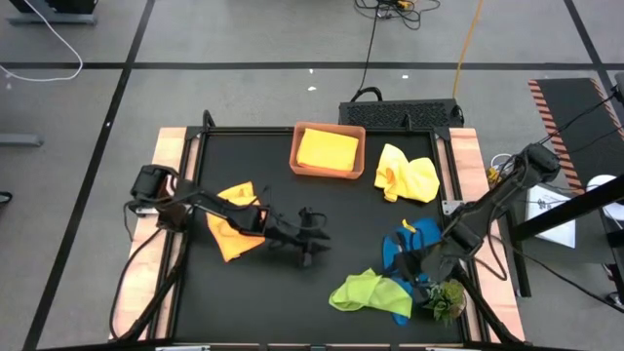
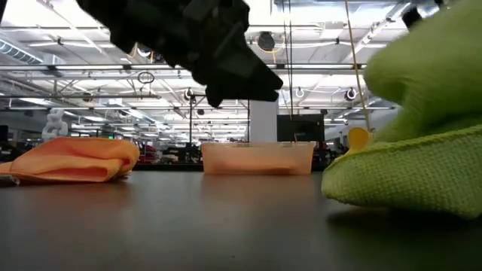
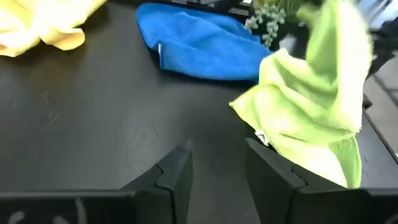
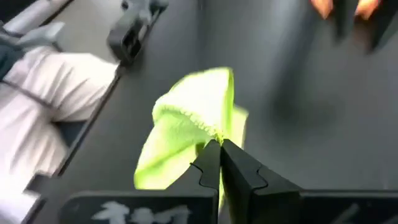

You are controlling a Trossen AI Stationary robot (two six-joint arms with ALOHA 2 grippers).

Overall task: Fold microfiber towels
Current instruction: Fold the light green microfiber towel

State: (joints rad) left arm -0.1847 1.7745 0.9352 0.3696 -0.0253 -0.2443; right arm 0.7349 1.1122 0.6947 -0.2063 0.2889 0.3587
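1 corner of the lime green towel (image 4: 186,130) is pinched by the closed right gripper (image 4: 219,149) for folding; the left gripper (image 3: 217,162) is parted, empty, nearby

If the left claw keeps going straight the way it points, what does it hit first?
Probably the lime green towel, which lies just ahead of the open left claw, slightly to one side. The blue towel lies farther on. Depth is uncertain.
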